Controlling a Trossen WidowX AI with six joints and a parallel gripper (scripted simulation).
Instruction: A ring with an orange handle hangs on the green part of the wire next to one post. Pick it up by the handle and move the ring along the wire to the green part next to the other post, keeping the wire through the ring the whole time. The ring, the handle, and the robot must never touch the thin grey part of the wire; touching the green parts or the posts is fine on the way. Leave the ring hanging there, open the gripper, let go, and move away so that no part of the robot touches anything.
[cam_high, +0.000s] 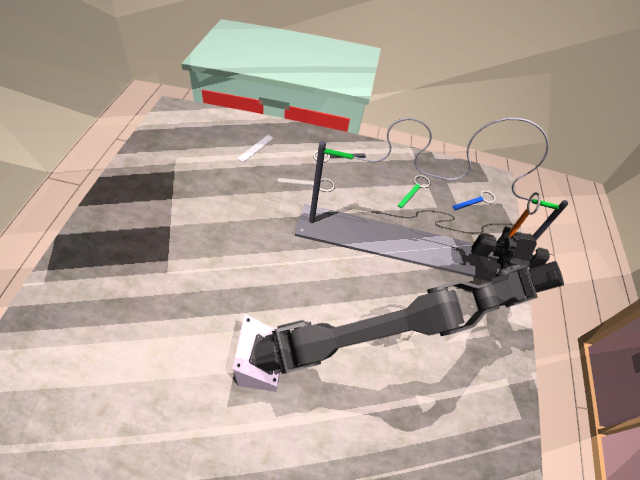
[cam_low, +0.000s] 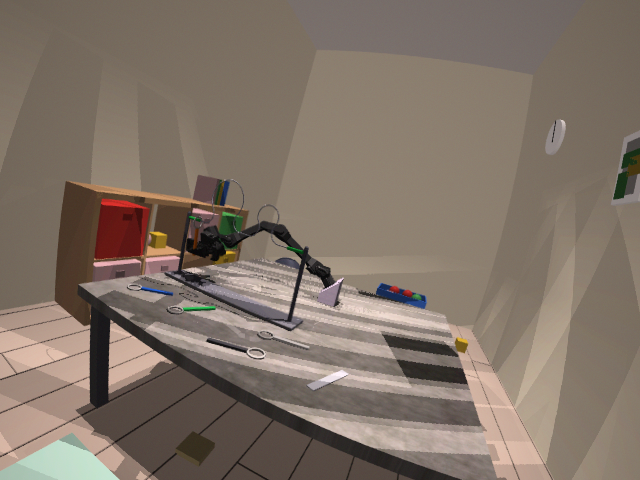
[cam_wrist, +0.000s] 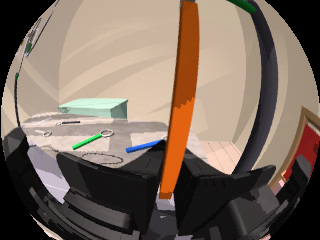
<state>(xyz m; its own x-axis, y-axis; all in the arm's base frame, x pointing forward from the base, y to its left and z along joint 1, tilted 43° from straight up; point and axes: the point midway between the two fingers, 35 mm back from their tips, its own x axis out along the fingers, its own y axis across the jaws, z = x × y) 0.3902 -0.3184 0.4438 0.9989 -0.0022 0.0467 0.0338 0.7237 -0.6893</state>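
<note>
The ring (cam_high: 529, 207) is around the wire at the inner end of the right-hand green part (cam_high: 549, 204) (cam_low: 194, 218) (cam_wrist: 242, 4), close to where the thin grey wire (cam_high: 547, 145) (cam_low: 243, 199) begins. Its orange handle (cam_high: 520, 223) (cam_low: 195, 238) (cam_wrist: 183, 110) slants down from it. My gripper (cam_high: 508, 239) (cam_wrist: 168, 144) is shut on the handle's lower end, beside and below the near post (cam_high: 549, 223) (cam_low: 184, 242) (cam_wrist: 270, 75). The other green part (cam_high: 338, 153) (cam_low: 295, 250) is at the far post (cam_high: 317, 180) (cam_low: 297, 284). Whether the ring touches the wire is too small to tell.
The grey wire rises in two loops between the posts over the base plate (cam_high: 361, 237). Loose rings with green (cam_high: 409, 196), blue (cam_high: 467, 203), white (cam_high: 294, 181) and black handles lie on the table behind. A mint cabinet (cam_high: 289, 56) stands beyond the table.
</note>
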